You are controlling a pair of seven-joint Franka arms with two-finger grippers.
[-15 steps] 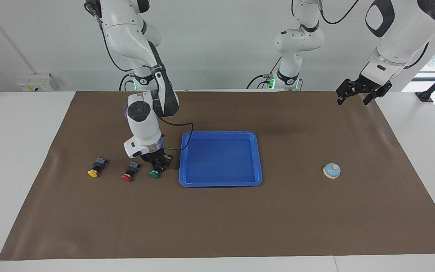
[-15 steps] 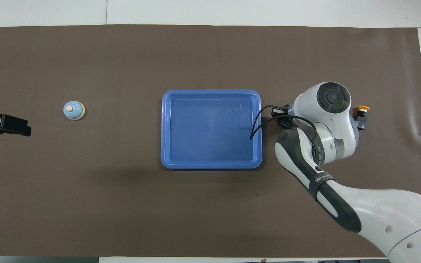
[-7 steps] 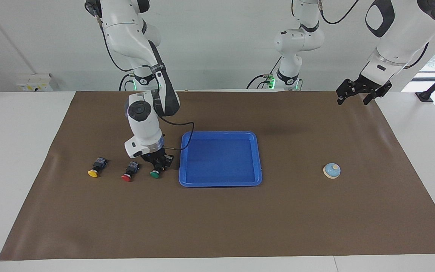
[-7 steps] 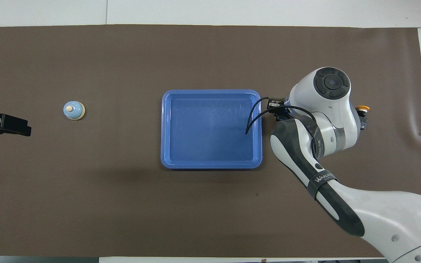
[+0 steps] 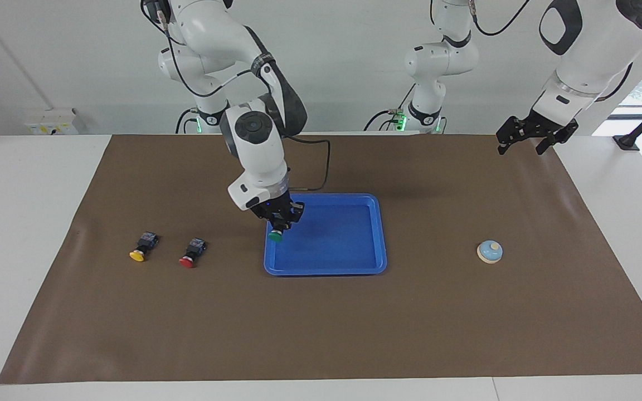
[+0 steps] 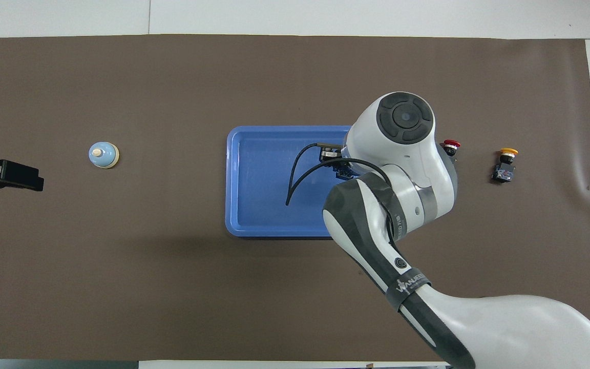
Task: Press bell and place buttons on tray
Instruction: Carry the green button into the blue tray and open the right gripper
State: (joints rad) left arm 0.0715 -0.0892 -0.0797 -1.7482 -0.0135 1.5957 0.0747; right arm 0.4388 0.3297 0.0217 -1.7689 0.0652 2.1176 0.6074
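Three buttons: the green button (image 5: pixel 275 236) is clamped in my right gripper (image 5: pixel 280 225), raised over the one blue tray (image 5: pixel 379 234) at its right-arm end. The red button (image 5: pixel 191 252) and yellow button (image 5: pixel 143 247) lie on the counter (image 5: pixel 310 328) beside the tray. One bell (image 5: pixel 490 251) sits toward the left arm's end. My left gripper (image 5: pixel 523 143) waits, fingers spread.

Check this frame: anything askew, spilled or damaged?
Nothing stands out. The tray sits square on the mat, with the right gripper holding the green button over its edge. The red button and yellow button lie on their sides beside it. The bell is upright; the left gripper waits open.
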